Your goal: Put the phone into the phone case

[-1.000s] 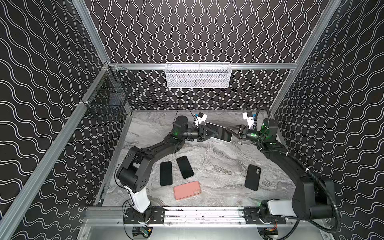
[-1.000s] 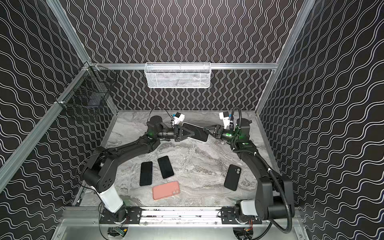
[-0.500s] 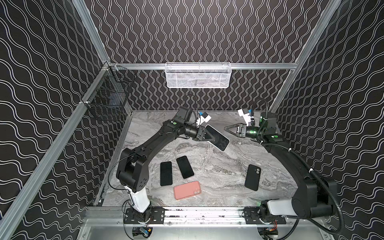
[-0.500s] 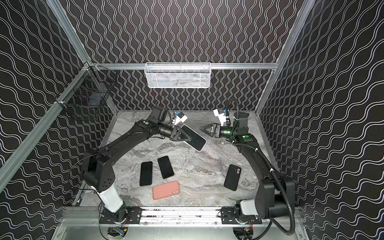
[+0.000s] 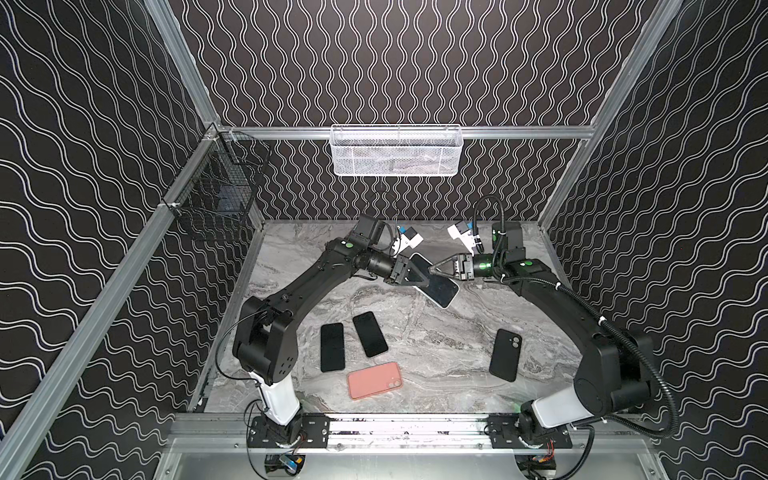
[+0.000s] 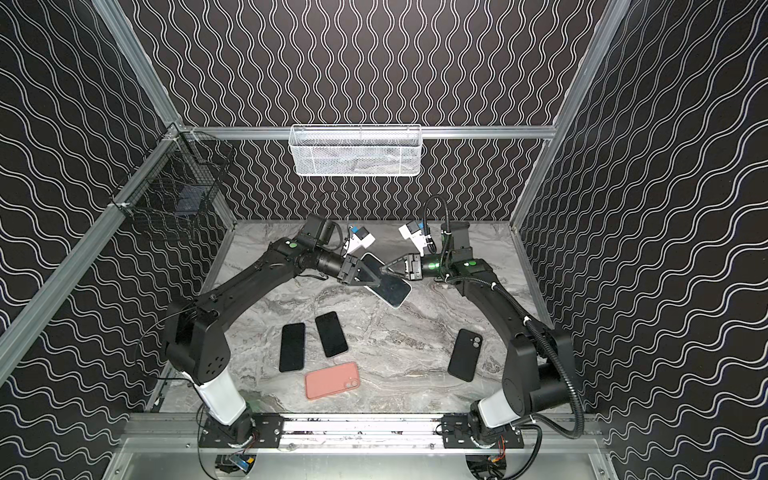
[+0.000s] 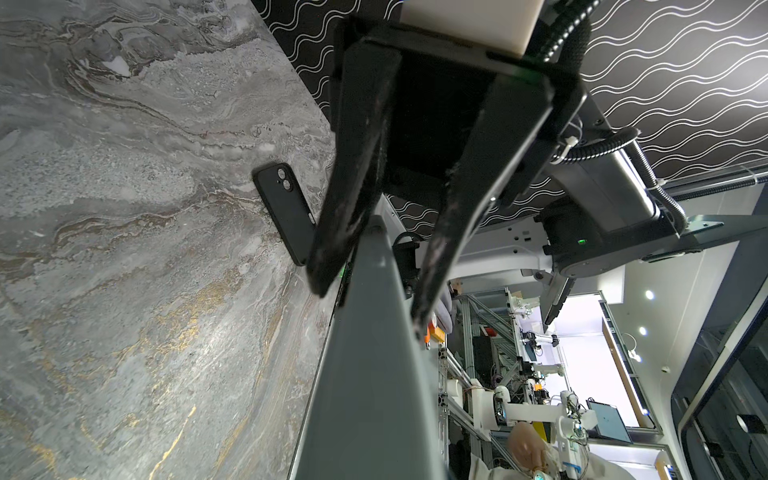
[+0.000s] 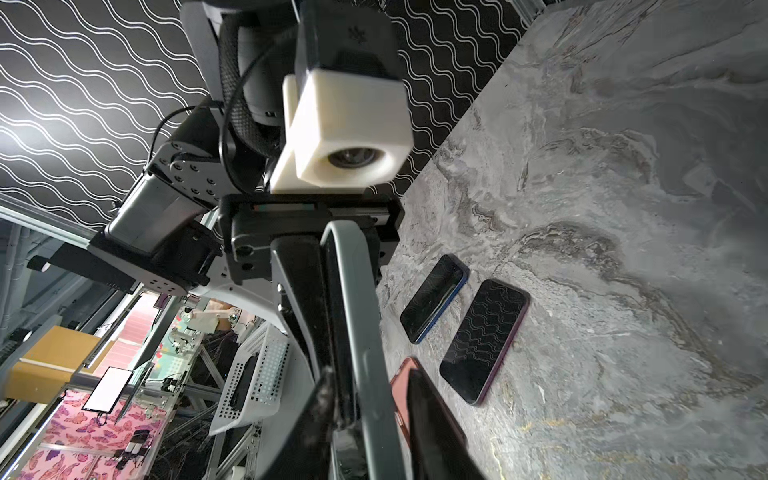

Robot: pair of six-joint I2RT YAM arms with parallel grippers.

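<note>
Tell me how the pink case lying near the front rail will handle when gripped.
The pink case likely feels light: it is thin and lies flat. Its matte skin probably grips well, and it may flex if empty. It should not roll.

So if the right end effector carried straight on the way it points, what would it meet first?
The grey-edged dark-screened phone clamped in the left end effector; its edge sits between the right end effector's fingers. Whether they touch is unclear.

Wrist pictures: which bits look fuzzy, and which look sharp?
Left wrist view: the close phone edge and right gripper are blurred, the black case sharp. Right wrist view: near fingers blur; a table phone mirrors the wavy wall.
</note>
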